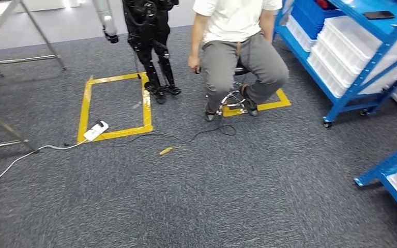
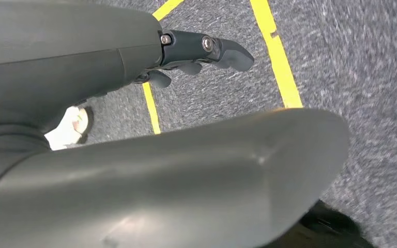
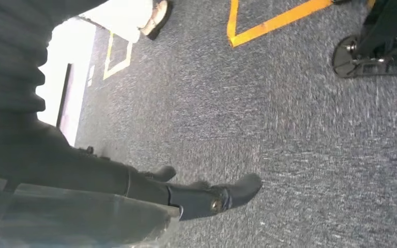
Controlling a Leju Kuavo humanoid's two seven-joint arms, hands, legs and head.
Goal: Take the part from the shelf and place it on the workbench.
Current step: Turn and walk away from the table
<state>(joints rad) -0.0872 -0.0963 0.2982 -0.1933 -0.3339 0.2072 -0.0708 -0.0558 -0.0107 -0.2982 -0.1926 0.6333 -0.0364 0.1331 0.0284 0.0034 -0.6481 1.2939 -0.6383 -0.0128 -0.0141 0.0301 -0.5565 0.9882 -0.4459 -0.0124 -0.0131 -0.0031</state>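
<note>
The blue metal shelf (image 1: pixel 359 77) with white plastic bins (image 1: pixel 341 44) stands at the right edge of the grey carpet (image 1: pixel 238 191); which bin holds the part cannot be told. Beside it a person (image 1: pixel 238 46) sits on a stool near yellow floor tape (image 1: pixel 116 106). Open carpet lies in front. The left hand (image 2: pixel 196 54) and right hand (image 3: pixel 207 196) hang over carpet, fingers spread, holding nothing.

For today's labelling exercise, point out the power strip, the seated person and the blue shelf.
power strip (image 1: pixel 95 130), head view, middle of its white body.
seated person (image 1: pixel 235 18), head view, white shirt.
blue shelf (image 1: pixel 349 99), head view, bottom frame rail.
</note>
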